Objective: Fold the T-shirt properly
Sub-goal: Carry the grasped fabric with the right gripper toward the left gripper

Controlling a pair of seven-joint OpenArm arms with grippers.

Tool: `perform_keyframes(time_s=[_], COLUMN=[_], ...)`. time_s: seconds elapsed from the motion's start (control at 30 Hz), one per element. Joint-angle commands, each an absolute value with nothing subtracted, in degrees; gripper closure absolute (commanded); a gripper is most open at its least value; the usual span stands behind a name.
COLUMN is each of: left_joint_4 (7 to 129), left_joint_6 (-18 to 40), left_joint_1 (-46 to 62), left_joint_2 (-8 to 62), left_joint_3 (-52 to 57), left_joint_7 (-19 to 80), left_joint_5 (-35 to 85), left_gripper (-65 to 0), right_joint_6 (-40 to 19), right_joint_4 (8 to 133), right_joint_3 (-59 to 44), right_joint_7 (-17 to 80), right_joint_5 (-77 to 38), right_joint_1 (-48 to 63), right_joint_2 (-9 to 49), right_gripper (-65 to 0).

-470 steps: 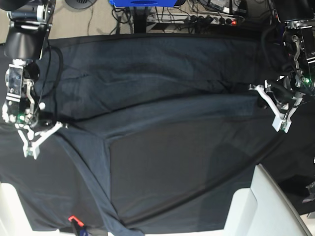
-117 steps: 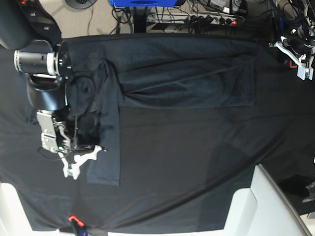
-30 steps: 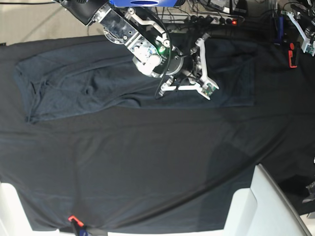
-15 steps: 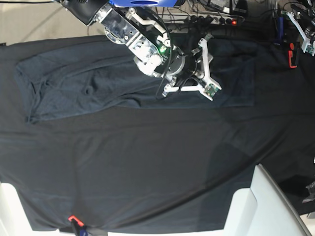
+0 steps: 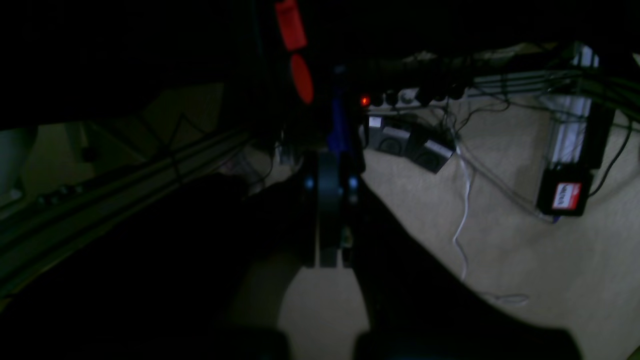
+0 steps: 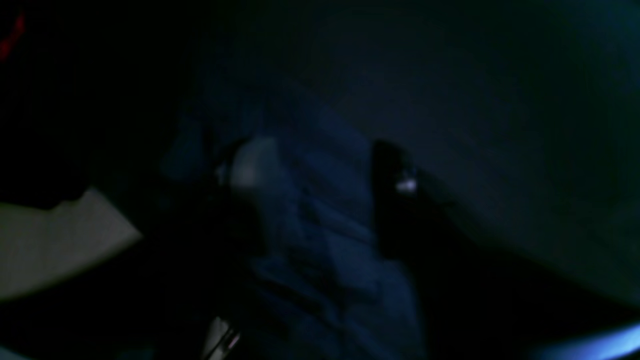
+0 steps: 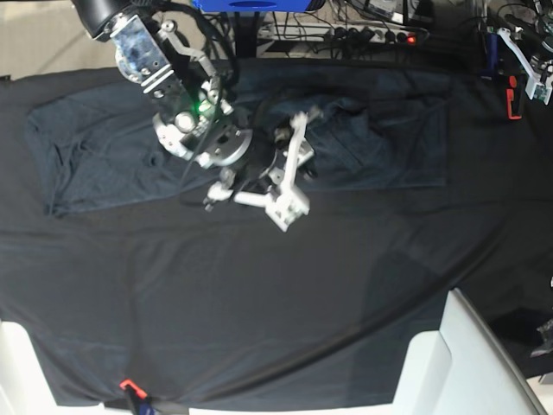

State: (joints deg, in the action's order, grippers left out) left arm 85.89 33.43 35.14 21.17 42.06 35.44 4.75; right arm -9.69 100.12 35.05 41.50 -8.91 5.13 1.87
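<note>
Base view: we see the T-shirt (image 7: 112, 147) lying as a long folded band across the far half of the black tablecloth (image 7: 285, 303), its left end rumpled and its right end squared off at a straight edge. Near the band's middle the fabric is bunched into a raised ridge, and near it the right gripper (image 7: 289, 169) moves above the table, its white fingers (image 7: 294, 143) spread apart in a V with no fold of the shirt between them. In the right wrist view we find the same blue-grey knit (image 6: 325, 225) beyond two dark fingers that stand apart. The left gripper (image 7: 527, 56) hangs at the far right corner, off the shirt, beside a red tag (image 7: 511, 95). In the left wrist view we see its fingers (image 5: 327, 220) pressed together on nothing, above beige floor (image 5: 500, 250) crossed by cables (image 5: 465, 200), with a power strip (image 5: 415, 95) behind.
</note>
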Motion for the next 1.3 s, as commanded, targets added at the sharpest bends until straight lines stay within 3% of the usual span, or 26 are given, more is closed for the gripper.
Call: perform_keyframes(time_s=[0.0, 0.07, 0.1, 0.27, 0.5, 1.13, 1.27], left_joint_4=[86.7, 86.5, 86.6, 86.6, 86.5, 84.4, 84.6], left_joint_6=[33.3, 33.3, 33.3, 33.3, 33.3, 33.3, 33.3], left_joint_1=[34.6, 34.1, 34.0, 33.9, 34.1, 33.9, 33.8], left_joint_2=[22.3, 22.2, 22.1, 22.1, 22.1, 22.0, 21.9], left_joint_3=[42.7, 42.7, 42.7, 42.7, 42.6, 42.6, 42.6], left_joint_7=[34.9, 34.9, 34.9, 34.9, 34.9, 34.9, 34.9], left_joint_5=[5.3, 5.4, 5.6, 5.7, 5.7, 5.7, 5.7], left_gripper=[0.0, 0.0, 0.0, 0.0, 0.0, 0.0, 0.0], right_joint_6=[-9.3, -9.3, -9.3, -9.3, -9.4, -9.3, -9.0], right_joint_4=[99.1, 95.5, 94.4, 89.9, 77.3, 66.5, 70.9], right_joint_3=[35.0, 35.0, 35.0, 35.0, 40.2, 43.7, 43.7], right_joint_7=[40.6, 40.6, 40.5, 40.3, 40.1, 36.3, 35.6], right_joint_5=[-8.7, -8.7, -8.7, -8.7, -8.7, -8.7, -8.7], right_joint_1=[4.6, 4.4, 4.4, 4.4, -1.0, -6.7, -6.3], right_joint_2=[1.5, 1.5, 1.4, -0.4, -4.4, -6.8, -6.5], right_gripper=[-10.7, 0.0, 0.0, -5.9, -25.1, -25.2, -25.1])
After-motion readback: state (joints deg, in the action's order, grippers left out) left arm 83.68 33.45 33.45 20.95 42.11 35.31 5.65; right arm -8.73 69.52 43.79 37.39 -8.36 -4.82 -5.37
